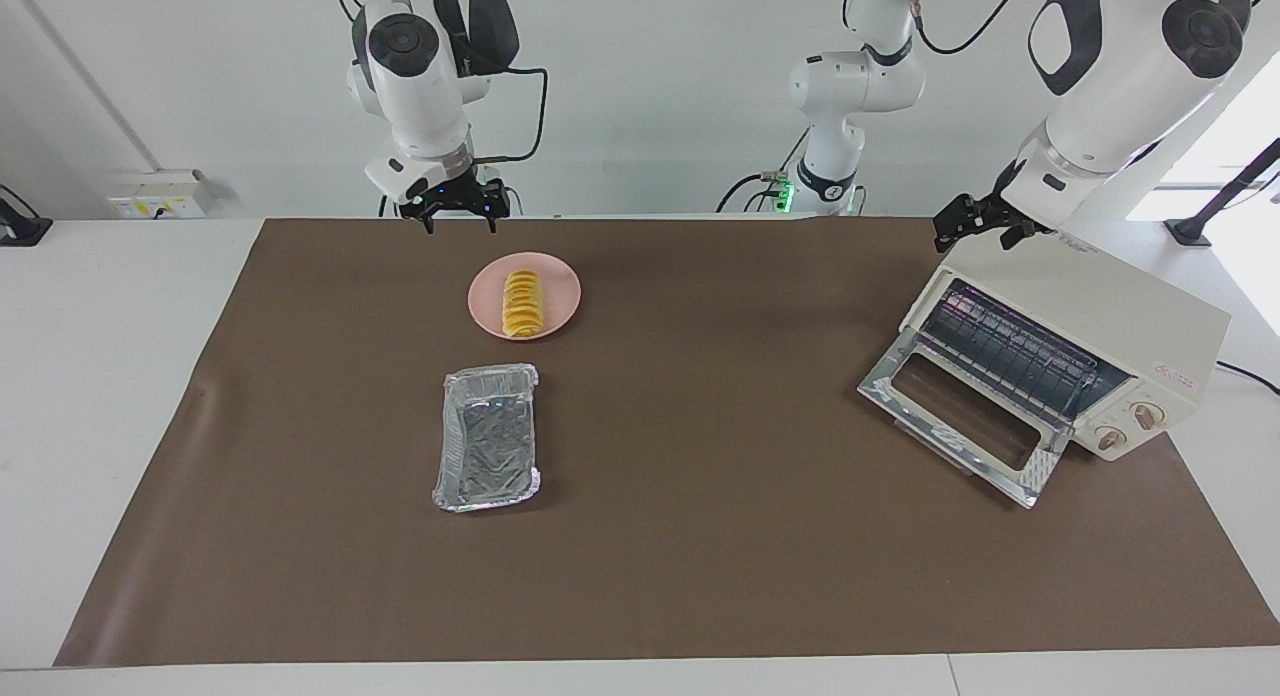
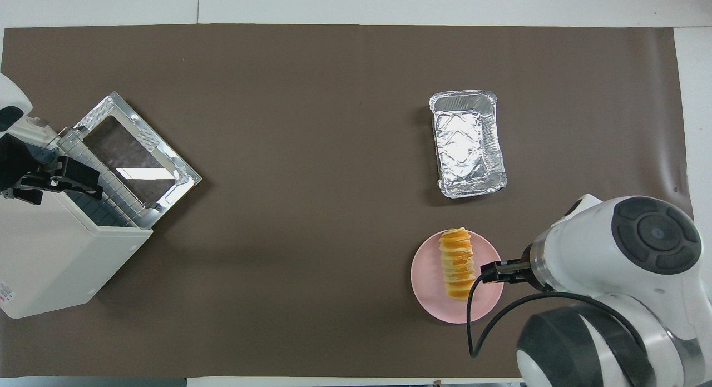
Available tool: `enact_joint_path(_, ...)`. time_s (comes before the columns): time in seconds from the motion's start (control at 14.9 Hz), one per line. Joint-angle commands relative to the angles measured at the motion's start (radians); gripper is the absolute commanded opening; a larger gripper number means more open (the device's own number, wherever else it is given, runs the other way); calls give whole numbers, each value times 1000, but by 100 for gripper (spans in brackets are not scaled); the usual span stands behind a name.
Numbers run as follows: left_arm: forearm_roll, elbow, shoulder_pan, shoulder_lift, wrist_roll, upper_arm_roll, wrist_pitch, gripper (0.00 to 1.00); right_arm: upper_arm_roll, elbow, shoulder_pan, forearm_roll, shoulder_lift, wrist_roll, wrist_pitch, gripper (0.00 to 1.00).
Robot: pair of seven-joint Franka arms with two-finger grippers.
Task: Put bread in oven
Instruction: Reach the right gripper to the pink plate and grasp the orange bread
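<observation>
Facing view shows the bread (image 1: 522, 303) lying lengthwise on a round pink plate (image 1: 558, 310) on the brown mat (image 1: 700, 536), toward the right arm's end of the table and close to the robots' edge. A crinkled foil tray (image 1: 487, 437) sits on the mat farther from the robots than the plate, a little apart from it, with nothing in it. The right gripper (image 1: 460, 214) hangs in the air over the mat just beside the plate, its two fingers spread apart and pointing down, with nothing between them and clear of the bread. At the left arm's end stands the oven (image 1: 1150, 336) (set at an angle on the mat), its glass door (image 1: 960, 416) dropped fully open in front of it and the wire rack (image 1: 1010, 351) showing inside; two round knobs are on its front. The left gripper (image 1: 975, 221) is up over the top of the oven near its upper corner; its fingers are spread, and it seems to hold nothing.
</observation>
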Motion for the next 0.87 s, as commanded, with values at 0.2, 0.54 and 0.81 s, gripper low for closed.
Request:
enact_joint_path(0.2,15,-16,8,-20,4,-8,13,100,-5,-210,86,21,56,61,344,100)
enact_joint_path(0.54,15,-16,8,-20,4,-8,13,100,-5,-226,127,21,180,82,516,100)
enact_joint_path(0.81,15,-16,8,-20,4,-8,13,100,-5,-229,126,21,236,66,620,100)
